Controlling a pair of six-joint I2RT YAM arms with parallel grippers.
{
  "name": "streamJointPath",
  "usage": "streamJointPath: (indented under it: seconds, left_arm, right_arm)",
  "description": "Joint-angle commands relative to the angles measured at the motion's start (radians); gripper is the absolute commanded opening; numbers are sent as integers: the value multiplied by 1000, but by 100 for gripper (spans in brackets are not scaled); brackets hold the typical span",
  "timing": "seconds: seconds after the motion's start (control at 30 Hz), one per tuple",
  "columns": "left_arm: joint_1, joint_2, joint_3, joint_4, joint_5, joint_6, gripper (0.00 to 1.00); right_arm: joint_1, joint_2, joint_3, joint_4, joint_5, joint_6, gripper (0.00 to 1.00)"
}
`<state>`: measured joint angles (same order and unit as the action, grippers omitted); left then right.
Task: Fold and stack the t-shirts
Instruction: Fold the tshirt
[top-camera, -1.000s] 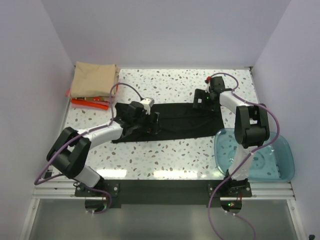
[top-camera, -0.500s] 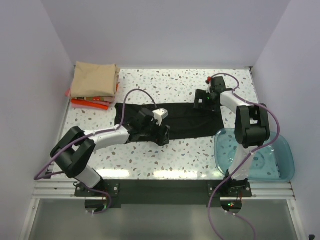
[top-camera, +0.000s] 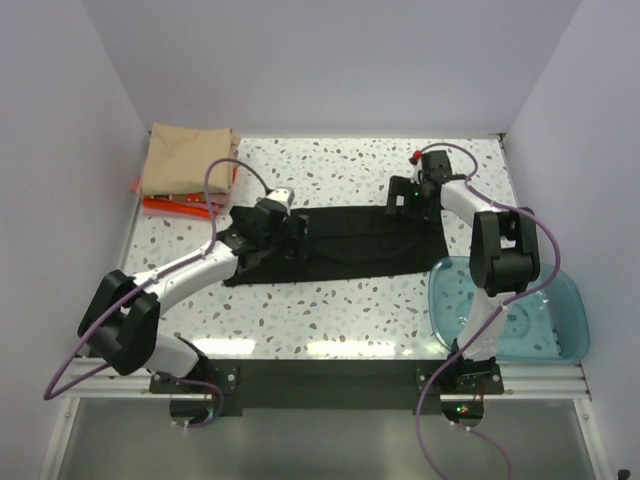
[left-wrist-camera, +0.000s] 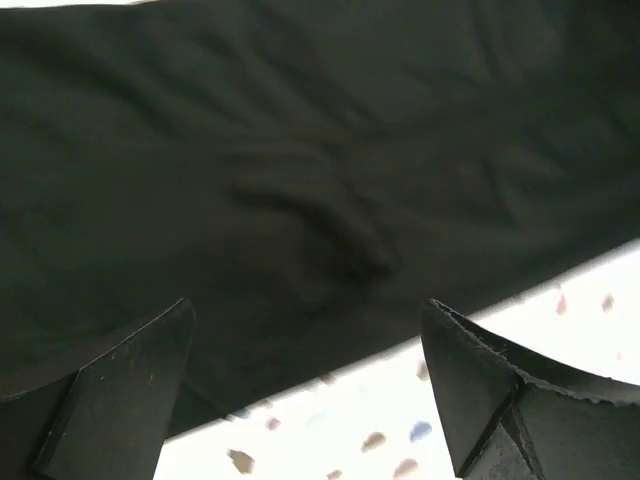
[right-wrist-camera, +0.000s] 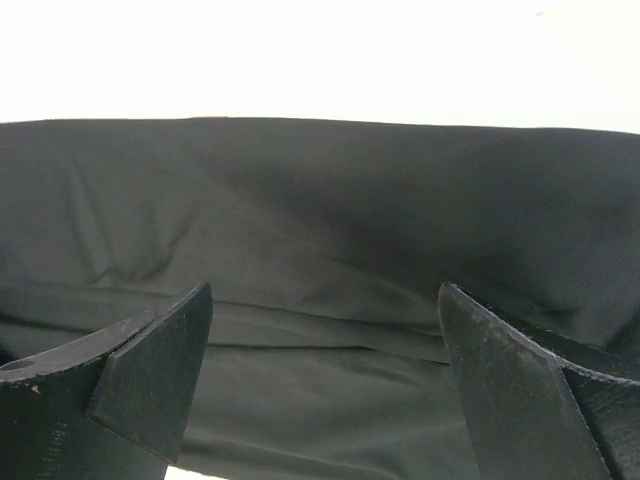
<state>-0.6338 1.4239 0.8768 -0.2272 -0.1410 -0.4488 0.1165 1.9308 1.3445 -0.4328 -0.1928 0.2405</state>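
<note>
Seems two-thirds done: tan shirt (top-camera: 188, 158) stacked on red shirt (top-camera: 180, 208), black shirt (top-camera: 360, 245) half-folded under left gripper (left-wrist-camera: 308, 330) and right gripper (right-wrist-camera: 325, 300), both released.

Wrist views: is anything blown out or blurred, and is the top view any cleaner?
Left wrist: the black t-shirt is underexposed, folds barely readable, and the table strip is bright with soft speckles. Right wrist: table band at top is blown white, cloth folds readable. Top external: even light, sharp, but strong glare along the table's front edge.
</note>
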Motion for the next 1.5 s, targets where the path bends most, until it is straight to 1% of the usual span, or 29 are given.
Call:
streamJointPath:
  seconds: [0.0, 0.07, 0.17, 0.37, 0.47, 0.5, 0.6, 0.67, 0.7, 0.73, 0.77, 0.8, 0.83, 0.87, 0.9, 0.93, 0.97, 1.0, 1.03, 1.07, 1.1, 1.13, 1.17, 1.23, 1.27, 1.37, 1.4, 1.43, 1.47]
  left_arm:
    - [117, 39, 37, -58, -33, -137, 100]
    - [155, 62, 39, -38, -17, -174, 100]
    - [160, 131, 74, -43, -26, -200, 100]
    - [200, 303, 128, -12, 30, -237, 100]
    - [235, 394, 157, 21, 89, -223, 100]
    - [244, 432, 162, 34, 130, -220, 100]
    - [270, 506, 201, 52, 158, -202, 100]
    - [279, 549, 284, 39, 161, -170, 100]
    - [283, 599, 321, 32, 158, -160, 100]
    - [284, 627, 406, 31, 162, -148, 100]
    - [289, 660, 460, 8, 162, -133, 100]
    - [293, 734, 517, -6, 176, -125, 100]
    - [298, 772, 642, -21, 179, -117, 100]
    - [313, 815, 710, -70, 179, -120, 100]
    - [319, 899, 778, -86, 188, -117, 100]
    - [330, 944, 912, -99, 195, -108, 100]
    - [333, 1039, 988, -147, 199, -110, 100]
    - [336, 1091, 1066, -177, 208, -114, 100]
    - [338, 1142, 1223, -204, 233, -117, 100]
    - [339, 1188, 1293, -239, 254, -131, 100]
    - [339, 1263, 1348, -241, 265, -145, 100]
    - [341, 1288, 1407, -206, 279, -177, 100]
    - [344, 1305, 1418, -175, 294, -197, 100]
    - [350, 1333, 1413, -118, 337, -255, 100]
    - [352, 1337, 1412, -69, 354, -269, 100]
    - [352, 1354, 1413, -2, 383, -310, 100]
    - [352, 1363, 1412, 17, 408, -317, 100]
    - [352, 1366, 1406, 70, 428, -326, 100]
    - [352, 1374, 1398, 101, 476, -338, 100]
  right_arm:
    - [-3, -13, 42, 28, -98, -69, 99]
    - [-3, -13, 44, 35, -109, -92, 99]
    - [-2, -1, 45, 37, -108, -99, 99]
    - [23, 45, 53, 8, -79, -75, 98]
    - [26, 53, 28, -3, -83, -37, 99]
    - [26, 47, 4, -4, -85, -27, 99]
    - [25, 2, -71, 29, -97, 9, 99]
    - [28, -13, -102, 40, -117, 31, 99]
    - [34, -18, -122, 39, -122, 43, 99]
    - [41, -26, -131, 39, -125, 63, 99]
    - [64, -30, -140, 36, -120, 75, 99]
    - [78, -36, -159, 35, -119, 82, 99]
    - [95, -47, -169, 35, -108, 106, 99]
    - [124, -55, -192, 28, -91, 127, 99]
    - [141, -62, -208, 31, -88, 176, 99]
    - [158, -91, -228, 38, -86, 201, 99]
    - [191, -107, -278, 60, -86, 233, 99]
    - [207, -134, -310, 77, -105, 302, 99]
    - [221, -159, -346, 100, -115, 336, 99]
    - [257, -223, -423, 133, -123, 365, 99]
    - [277, -254, -456, 137, -108, 409, 99]
    - [300, -283, -490, 135, -93, 433, 99]
    - [354, -338, -543, 140, -88, 445, 99]
    - [409, -377, -593, 154, -92, 494, 99]
    - [460, -400, -623, 167, -99, 506, 99]
    - [552, -427, -650, 174, -105, 543, 99]
    - [567, -453, -648, 166, -96, 554, 99]
    - [580, -469, -647, 160, -80, 554, 99]
    - [600, -486, -642, 151, -71, 556, 99]
